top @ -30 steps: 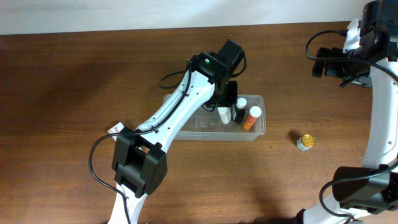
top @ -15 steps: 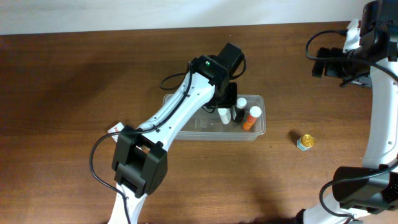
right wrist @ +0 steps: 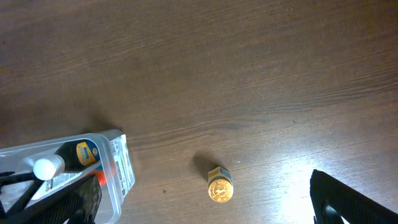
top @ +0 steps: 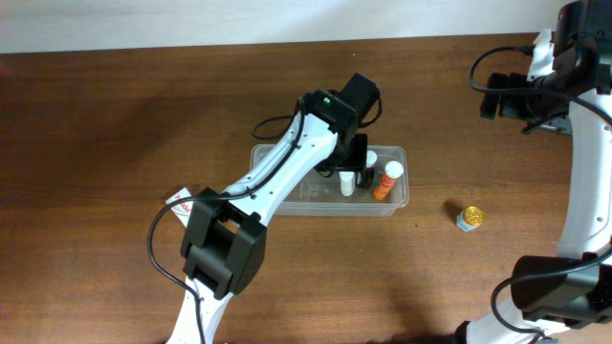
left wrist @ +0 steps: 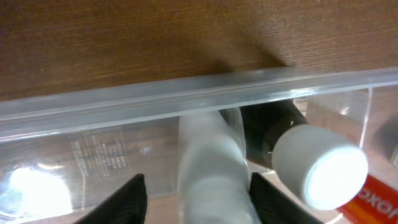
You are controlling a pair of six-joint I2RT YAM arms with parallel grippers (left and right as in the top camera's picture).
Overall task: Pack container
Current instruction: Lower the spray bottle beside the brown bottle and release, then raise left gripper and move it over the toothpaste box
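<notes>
Already three bottles stand upright at the right end of the container, which sits mid-table: a white bottle, a dark bottle and an orange bottle. From overhead, the left gripper hangs over that cluster, while a small gold-topped jar sits on the table well apart to the right, not yet packed.

At the left wrist, the fingers flank the white bottle inside the tub, spread with a visible gap, clamping nothing.

At the right wrist, the right gripper is spread wide and empty above the wood near the jar.

Packing looks mostly done; the jar likely remains.
</notes>
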